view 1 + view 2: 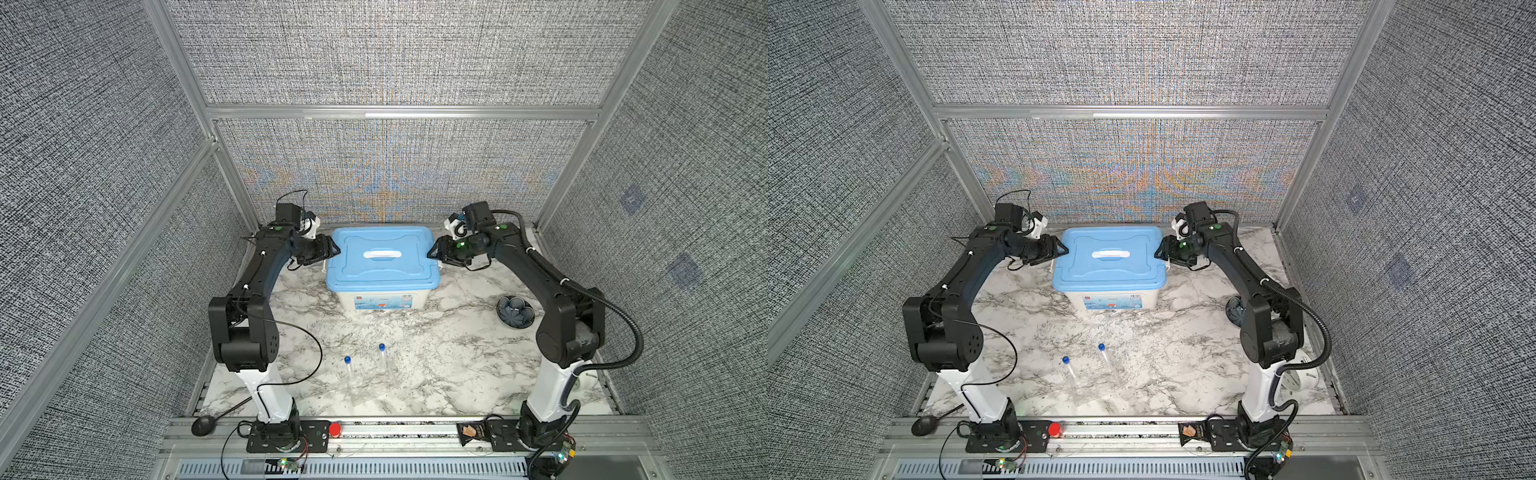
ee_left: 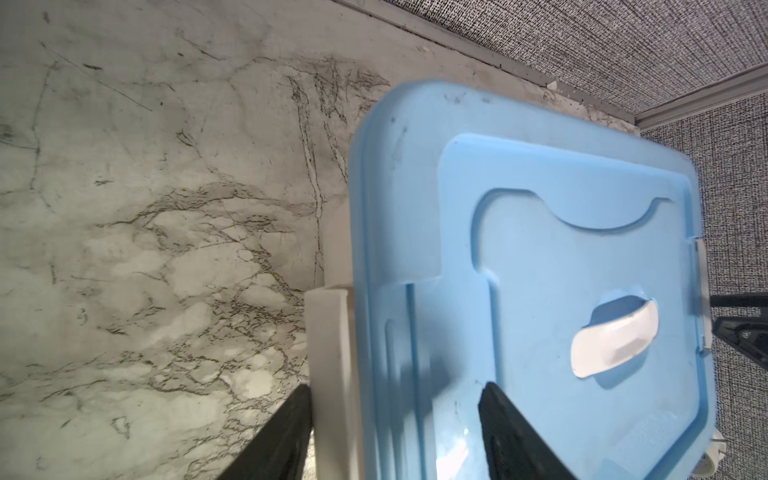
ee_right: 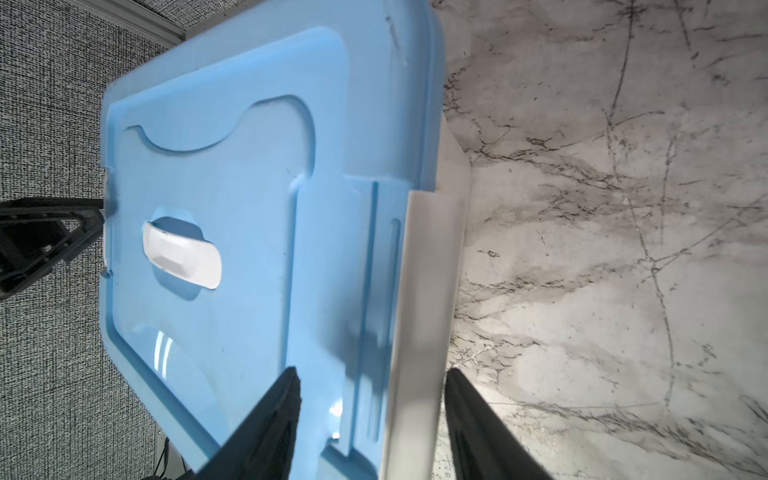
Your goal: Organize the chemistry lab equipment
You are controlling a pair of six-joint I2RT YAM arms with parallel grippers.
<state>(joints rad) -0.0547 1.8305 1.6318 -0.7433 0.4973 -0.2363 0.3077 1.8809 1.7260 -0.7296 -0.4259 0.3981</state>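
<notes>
Two slim clear tubes with blue caps (image 1: 348,362) (image 1: 382,350) lie side by side on the marble near the front, far from both grippers. At the back stands a white box with a blue lid (image 1: 357,266). My left gripper (image 1: 334,250) (image 2: 397,388) straddles the white latch (image 2: 330,332) on the lid's left edge. One finger touches the latch's outer face, the other hangs over the lid, and the jaws stand apart. My right gripper (image 1: 432,253) (image 3: 372,374) is closing on the matching latch (image 3: 428,270) and the lid's rim on the right edge.
A dark flower-shaped dish (image 1: 515,312) sits right of the box, close to the right arm's elbow. A round white clock (image 1: 1300,380) stands behind the right arm's base. Walls close in just behind the box. A white handle (image 1: 381,255) lies flat on the lid.
</notes>
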